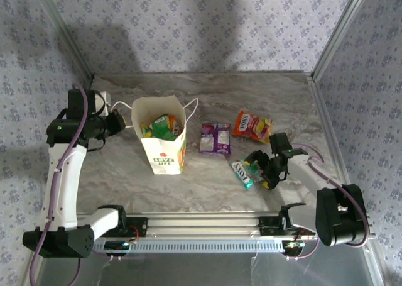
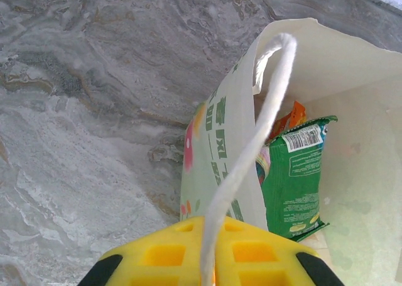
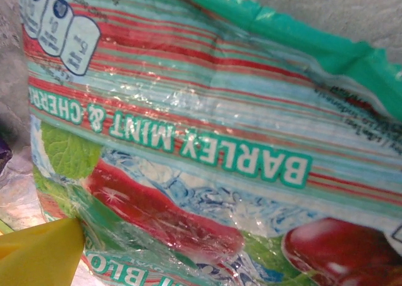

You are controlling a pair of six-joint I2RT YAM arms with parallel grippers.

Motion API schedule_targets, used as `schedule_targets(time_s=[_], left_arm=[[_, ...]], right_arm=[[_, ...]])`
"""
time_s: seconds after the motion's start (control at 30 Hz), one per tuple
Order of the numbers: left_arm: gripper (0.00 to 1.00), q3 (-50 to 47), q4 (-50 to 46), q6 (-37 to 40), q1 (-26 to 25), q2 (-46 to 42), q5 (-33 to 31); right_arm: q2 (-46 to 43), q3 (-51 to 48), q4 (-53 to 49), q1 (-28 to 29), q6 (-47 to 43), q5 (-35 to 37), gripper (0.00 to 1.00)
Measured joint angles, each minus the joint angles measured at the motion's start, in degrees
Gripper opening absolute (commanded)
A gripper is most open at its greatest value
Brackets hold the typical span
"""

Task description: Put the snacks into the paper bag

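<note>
Job is partly done. The paper bag [image 1: 164, 157] stands up on the table [image 1: 125, 185], a bit left of the middle, mouth open. Some snacks are in it: a green pkt [image 2: 292, 179] for sure, w/ an orange bit [image 2: 293, 115] poking up behind it. In the top view there seems to be more green in there, but I can't count the pkts.

3 pkts lie out on the table, all to the right of the bag. The purple pkt [image 1: 215, 138] is flat, near the bag's right side. The orange pkt [image 1: 252, 125] is farther right and a bit farther back. The teal pkt [image 1: 241, 173] is nearer the front, just beside the right gripper [image 1: 262, 170].

L side: the left gripper [image 1: 118, 124] is pinched tight on the bag's white cord handle [image 2: 251, 148], at the bag's left. I think it holds the bag so it won't tip or slide.

R side: the right gripper has its fingers spread wide and holds nothing. It is low by the teal pkt. In the wrist view the pkt is very close and one yellow finger [image 3: 38, 251] sits at its edge. Can't tell if they touch.

So the teal pkt looks like the next one to go in. Then purple and orange are left. Approx. half done, I'd say.
</note>
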Motion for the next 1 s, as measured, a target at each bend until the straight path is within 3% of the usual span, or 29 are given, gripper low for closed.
schedule_targets(time_s=[0.43,0.8,1.0], left_arm=[[0.11,0.2,-0.3,0.0,-0.3,0.3,-0.2],[0.11,0.2,-0.3,0.0,-0.7,0.4,-0.4],[0.11,0.2,-0.3,0.0,-0.7,0.4,-0.6]], right_arm=[[3.9,2.9,-1.7,1.6,-0.7,0.7,0.86],[5.1,3.9,4.6,4.0,-2.3,0.0,0.79],[7.8,5.0,4.6,4.7,-3.3,0.0,0.85]])
